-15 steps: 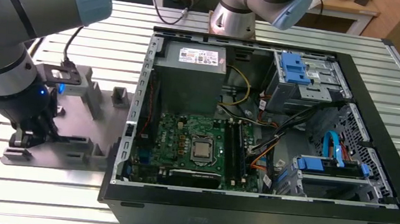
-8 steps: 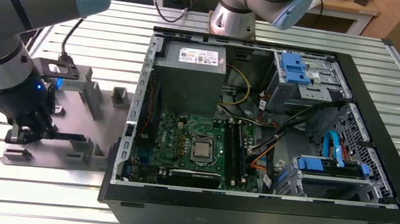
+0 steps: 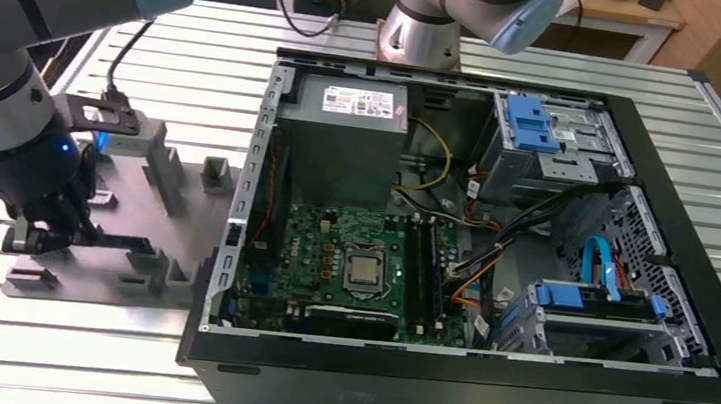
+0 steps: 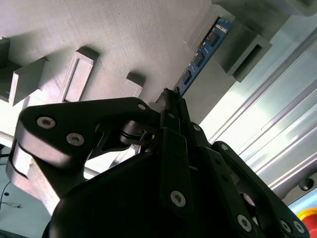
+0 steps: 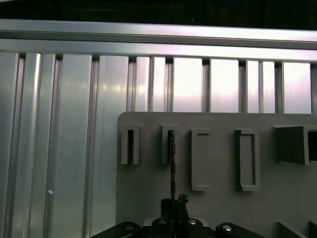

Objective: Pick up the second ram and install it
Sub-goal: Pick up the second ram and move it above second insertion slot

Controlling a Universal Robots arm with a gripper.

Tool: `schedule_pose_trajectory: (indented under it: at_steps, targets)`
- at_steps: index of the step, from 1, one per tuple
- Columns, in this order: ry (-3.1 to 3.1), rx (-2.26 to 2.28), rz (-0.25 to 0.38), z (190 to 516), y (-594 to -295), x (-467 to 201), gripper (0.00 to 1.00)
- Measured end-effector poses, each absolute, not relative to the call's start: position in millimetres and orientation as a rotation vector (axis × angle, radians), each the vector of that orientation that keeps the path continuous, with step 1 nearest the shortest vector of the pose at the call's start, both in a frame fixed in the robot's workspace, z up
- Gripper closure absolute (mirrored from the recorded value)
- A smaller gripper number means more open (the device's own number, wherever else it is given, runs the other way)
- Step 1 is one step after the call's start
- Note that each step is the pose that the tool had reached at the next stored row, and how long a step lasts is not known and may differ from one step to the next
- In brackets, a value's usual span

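Note:
The second ram [image 4: 198,59] is a thin blue-green strip with dark chips, standing on edge on the grey fixture plate [image 3: 128,238]. Its far end sits in a slotted holder block [image 4: 233,44]. In the first wrist view the second ram [image 5: 172,163] shows edge-on as a thin dark line running from a holder slot to my fingertips. My gripper [image 4: 168,99] [image 5: 174,202] is shut on the strip's near end. In the exterior view my gripper [image 3: 43,229] is low over the plate, at that view's left, outside the computer case.
The open computer case [image 3: 448,392] lies at the exterior view's right of the plate, with the motherboard [image 3: 342,250], its memory slots [image 3: 425,259], cables and drive cages inside. Several other holder blocks [image 5: 247,158] stand on the plate. A second arm's base [image 3: 419,27] stands behind the case.

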State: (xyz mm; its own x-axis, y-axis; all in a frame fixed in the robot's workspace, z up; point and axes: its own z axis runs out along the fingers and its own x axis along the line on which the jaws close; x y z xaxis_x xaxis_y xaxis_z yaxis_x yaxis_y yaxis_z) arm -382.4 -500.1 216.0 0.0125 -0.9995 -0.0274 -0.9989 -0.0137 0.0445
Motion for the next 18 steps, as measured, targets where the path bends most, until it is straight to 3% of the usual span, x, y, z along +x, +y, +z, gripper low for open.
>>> schedule_pose_trajectory:
  at_steps: [18]
  targets:
    - [-2.197,2.226,-0.08,233.3,-500.1,-382.4,0.89]
